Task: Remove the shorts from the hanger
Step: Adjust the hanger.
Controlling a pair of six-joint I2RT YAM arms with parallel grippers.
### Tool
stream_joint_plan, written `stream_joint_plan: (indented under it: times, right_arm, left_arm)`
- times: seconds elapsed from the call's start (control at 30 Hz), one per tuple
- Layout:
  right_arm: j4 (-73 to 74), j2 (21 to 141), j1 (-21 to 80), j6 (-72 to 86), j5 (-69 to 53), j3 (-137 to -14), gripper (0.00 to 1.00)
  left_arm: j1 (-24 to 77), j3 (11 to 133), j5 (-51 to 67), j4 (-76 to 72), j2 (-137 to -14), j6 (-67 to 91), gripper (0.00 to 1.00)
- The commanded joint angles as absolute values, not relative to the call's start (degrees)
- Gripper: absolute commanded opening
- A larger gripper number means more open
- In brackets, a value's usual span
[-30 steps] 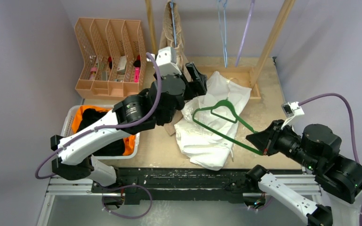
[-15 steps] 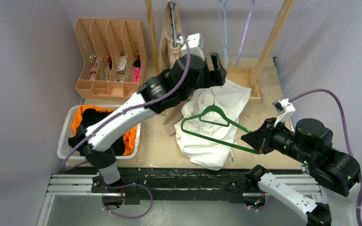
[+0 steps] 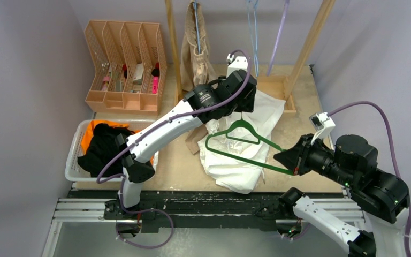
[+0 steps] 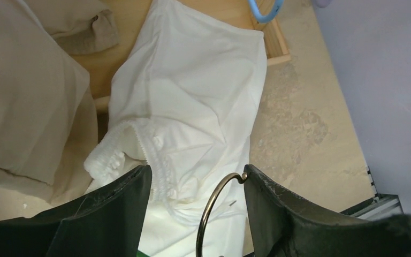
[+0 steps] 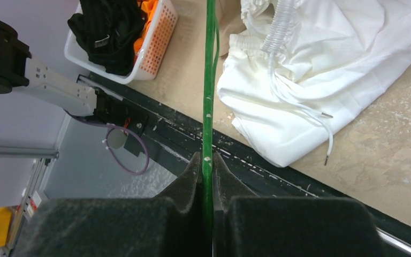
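Straddling the metal hook (image 4: 214, 199) with parted fingers, nothing clamped: left gripper (image 4: 197, 176) | right gripper (image 5: 207, 160) pinched on green hanger (image 5: 209, 80), its bar running straight ahead of those fingers | white shorts (image 4: 192, 91) just beneath and beyond the left fingers, the nearer arm | count: four shorts, white, beige (image 3: 195, 53) hanging, black (image 3: 103, 147) and orange (image 3: 87, 134) in basket (image 3: 74, 160); one green hanger

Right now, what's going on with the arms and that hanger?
The right gripper is shut on one end of the green hanger. The left gripper hovers open with the hanger's metal hook between its jaws. The white shorts lie crumpled on the table under it. The black shorts and orange shorts sit in the basket; the beige shorts hang on the rack.
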State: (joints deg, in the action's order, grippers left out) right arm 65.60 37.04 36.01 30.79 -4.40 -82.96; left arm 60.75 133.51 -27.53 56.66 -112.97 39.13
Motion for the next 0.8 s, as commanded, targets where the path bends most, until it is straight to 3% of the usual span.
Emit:
stream_joint_plan:
  times: [0.0,0.17,0.3,0.37,0.47,0.53,0.57,0.77]
  right_arm:
    - [61.3,36.7,36.1,29.7,-5.1,-83.0,0.00]
    - [61.7,36.9,36.1,29.9,-4.8,-81.9,0.00]
    - [61.9,36.4,36.1,30.1,-4.6,-81.4,0.00]
    - [62.2,36.2,36.1,30.2,-4.0,-81.5,0.00]
    - [62.6,36.2,36.0,30.6,-2.7,-81.8,0.00]
    - [62.5,36.3,36.1,30.8,-1.9,-81.7,0.00]
    - [62.3,36.4,36.1,30.9,-1.4,-81.5,0.00]
    - [61.6,37.4,36.1,30.3,-0.2,-82.4,0.00]
  left_arm:
    - [60.2,138.1,-31.0,61.2,-110.3,37.1,0.56]
    - [60.3,136.6,-37.2,59.1,-110.0,40.0,0.36]
    - [60.2,139.1,-42.0,60.7,-111.3,41.5,0.31]
    - [60.2,139.4,-41.9,61.8,-111.9,41.8,0.33]
    - [60.3,139.1,-39.8,62.2,-111.8,42.3,0.55]
    - [60.2,136.7,-37.4,58.8,-109.4,42.3,0.62]
    - [60.2,135.7,-36.9,57.2,-108.1,42.2,0.62]
    - [59.1,134.7,-39.1,57.5,-104.2,39.3,0.45]
